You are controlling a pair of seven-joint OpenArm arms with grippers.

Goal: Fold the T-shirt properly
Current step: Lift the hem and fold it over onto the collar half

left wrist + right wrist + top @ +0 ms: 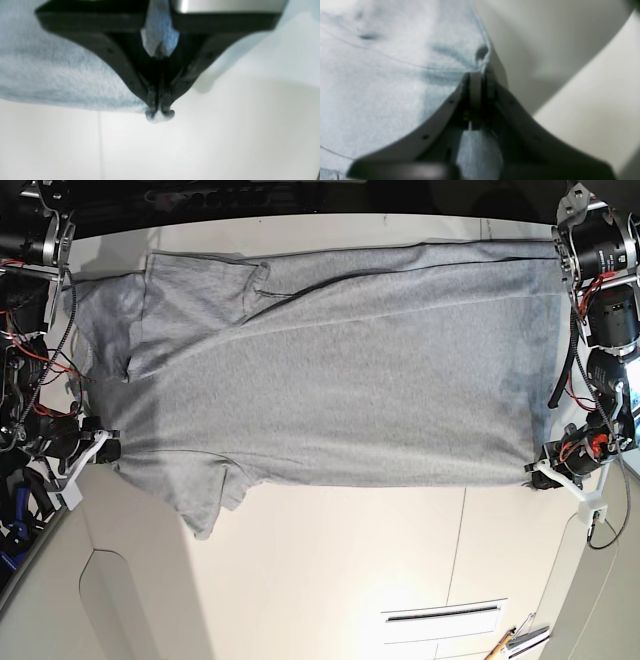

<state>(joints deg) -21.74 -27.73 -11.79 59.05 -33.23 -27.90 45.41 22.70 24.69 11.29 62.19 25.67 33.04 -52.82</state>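
Left end effector clamped on T-shirt corner, right end effector pinching opposite edge, shirt spread between

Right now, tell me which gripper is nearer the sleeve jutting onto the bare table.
Right. The right gripper pinches the T-shirt beside that sleeve; the left gripper holds the opposite hem corner.

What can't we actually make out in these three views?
- T-shirt lettering: base view shows only plain grey, so the other face is hidden against the table.
- Right gripper: right wrist view is blurred; how much cloth it pinches is unclear.
- Left gripper: a small tuft pokes past the fingers; what lies behind is hidden by the gripper body.
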